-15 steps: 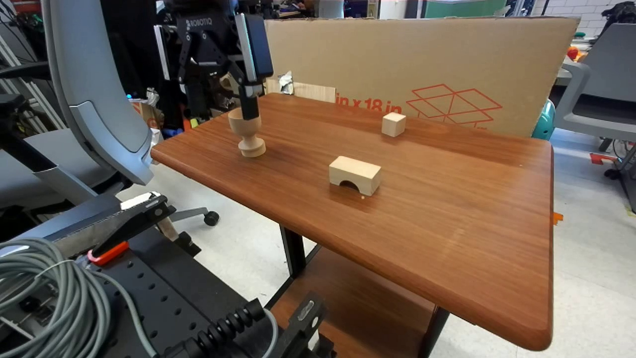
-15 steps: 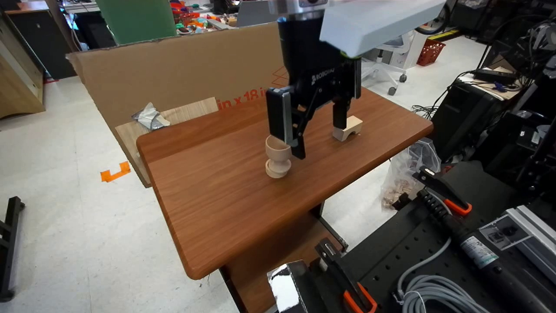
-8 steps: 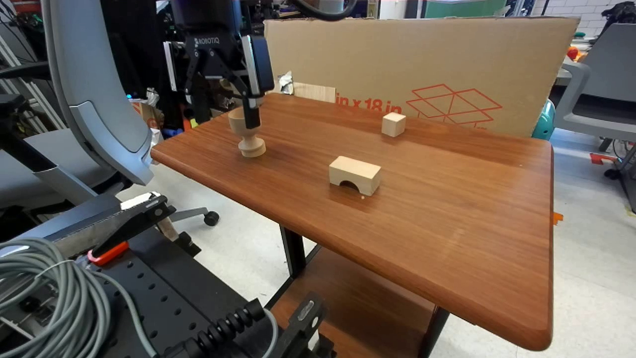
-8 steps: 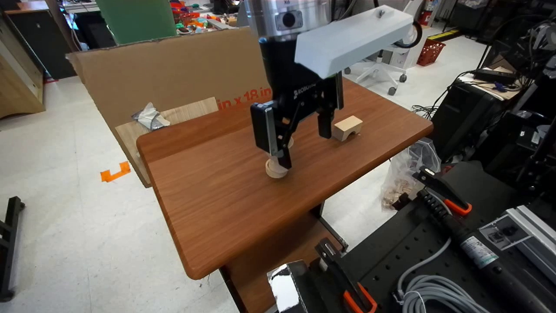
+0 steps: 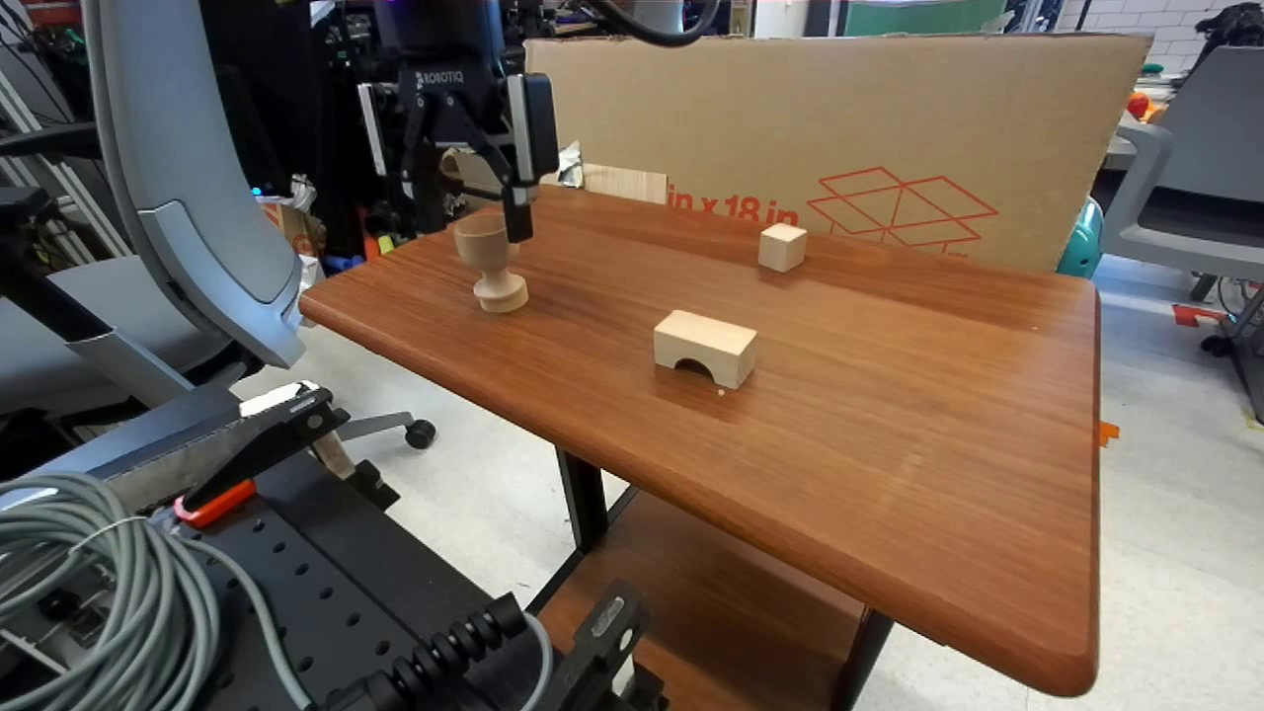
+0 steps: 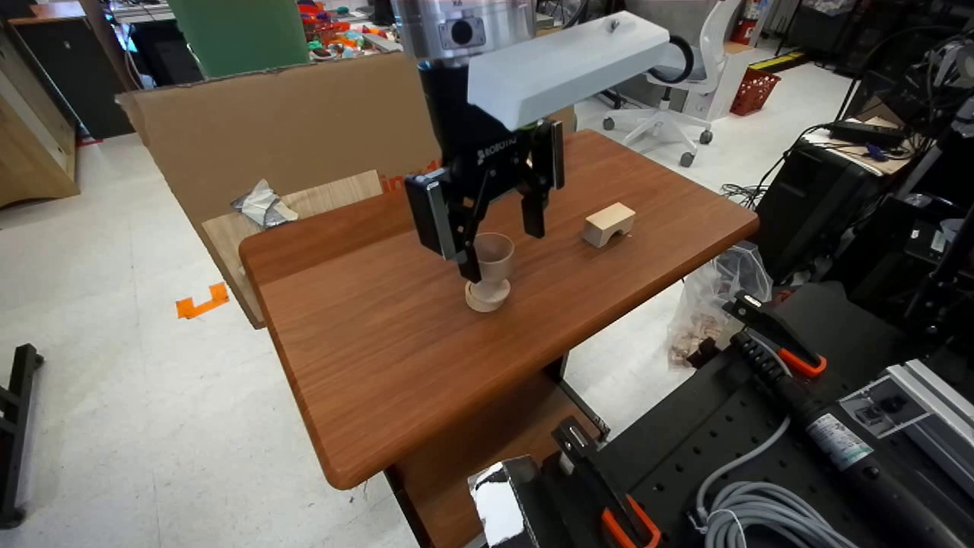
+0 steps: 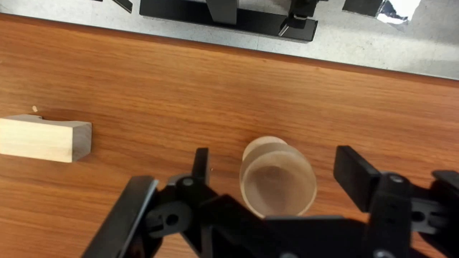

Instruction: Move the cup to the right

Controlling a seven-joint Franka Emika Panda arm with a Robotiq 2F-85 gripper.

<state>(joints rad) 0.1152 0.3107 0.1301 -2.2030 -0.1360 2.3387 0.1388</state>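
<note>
One pale wooden goblet-shaped cup [image 5: 483, 252], one pale arch-cut wooden block [image 5: 703, 346] and one pale wooden cube [image 5: 782, 248] stand on a brown wood-grain table [image 5: 889, 425]. The cup is upright, round-bowled, short-stemmed; in an exterior view, the block lies at its four o'clock, the cube at three. One black two-fingered gripper [image 5: 474, 227], fingers apart, partly hides the cup's bowl.

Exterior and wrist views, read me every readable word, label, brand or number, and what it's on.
"ROBOTIQ": on the tool.
"in x 18 in": red, on the cardboard.
White label on the black cylinder: too small to read.
Wrist view: none readable.
</note>
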